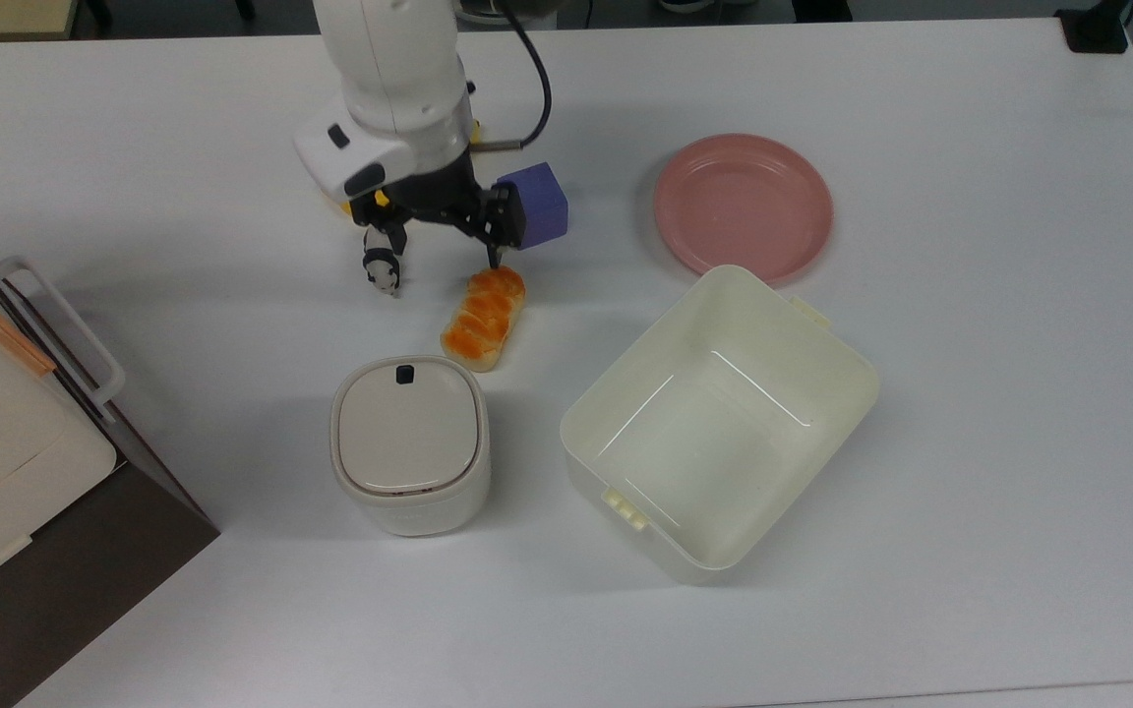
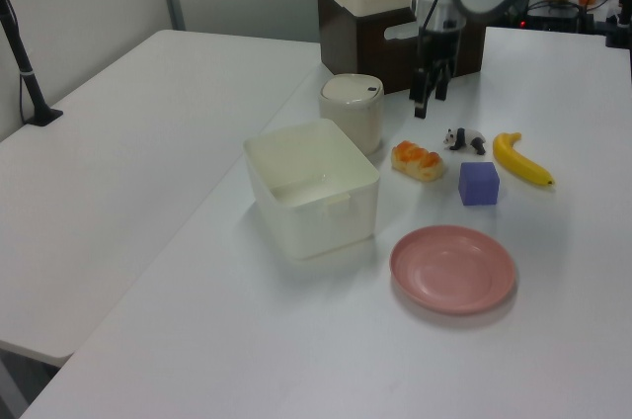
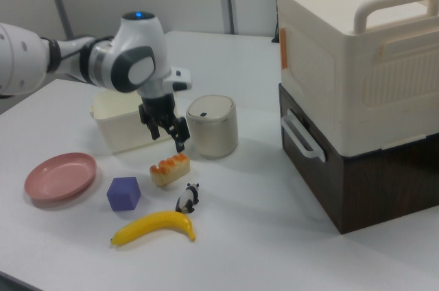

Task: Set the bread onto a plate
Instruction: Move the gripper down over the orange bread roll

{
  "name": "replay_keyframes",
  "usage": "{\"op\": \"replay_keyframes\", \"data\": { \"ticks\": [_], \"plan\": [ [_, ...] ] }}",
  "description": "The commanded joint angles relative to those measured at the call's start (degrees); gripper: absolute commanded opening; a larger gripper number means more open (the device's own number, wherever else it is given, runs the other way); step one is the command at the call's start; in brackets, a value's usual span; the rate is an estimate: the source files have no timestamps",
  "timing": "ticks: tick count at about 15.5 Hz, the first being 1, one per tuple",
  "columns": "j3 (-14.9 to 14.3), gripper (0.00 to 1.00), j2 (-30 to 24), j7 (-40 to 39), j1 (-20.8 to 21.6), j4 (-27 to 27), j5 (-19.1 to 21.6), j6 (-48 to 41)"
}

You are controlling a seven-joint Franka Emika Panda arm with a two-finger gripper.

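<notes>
The bread (image 1: 483,318) was recorded lying flat on the white table (image 1: 970,413), untouched, between the toy panda (image 1: 382,264) and the cream rectangular tub (image 1: 719,418), with the lidded cream canister (image 1: 409,442) just beside its near end in the top view. The pink plate (image 1: 743,204) was noted bare, well apart from the bread, beyond the tub's far corner; the purple cube (image 1: 537,202) stood between the two.

The gripper (image 1: 441,243) was seen raised above the table with its fingers spread wide and nothing between them, near the bread's far end in the top view. Its height over the loaf was hard to judge; in the right view it appeared to hang just above it. A yellow banana (image 3: 155,228) lay behind the panda.

The step in hand was judged to be the approach to the grasp. The next move would call for centring over the loaf, descending so that the fingers straddle its narrow width, then closing.
</notes>
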Motion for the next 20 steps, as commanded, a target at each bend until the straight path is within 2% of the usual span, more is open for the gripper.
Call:
{"op": "replay_keyframes", "data": {
  "ticks": [1,10,13,18,19,20],
  "plan": [
    [-0.2,1.0,2.7,2.5,0.9,-0.9,1.0,2.5],
    [0.2,1.0,7.2,2.9,2.1,-0.8,0.9,8.5],
    [0.2,1.0,8.2,9.2,2.4,-0.7,0.6,9.5],
    [0.2,1.0,9.2,10.0,3.3,-0.9,0.3,10.0],
    [0.2,0.98,9.2,10.0,3.4,-1.0,0.3,10.0],
    [0.2,0.86,9.5,10.0,3.4,-1.0,0.2,10.0]
  ]
}}
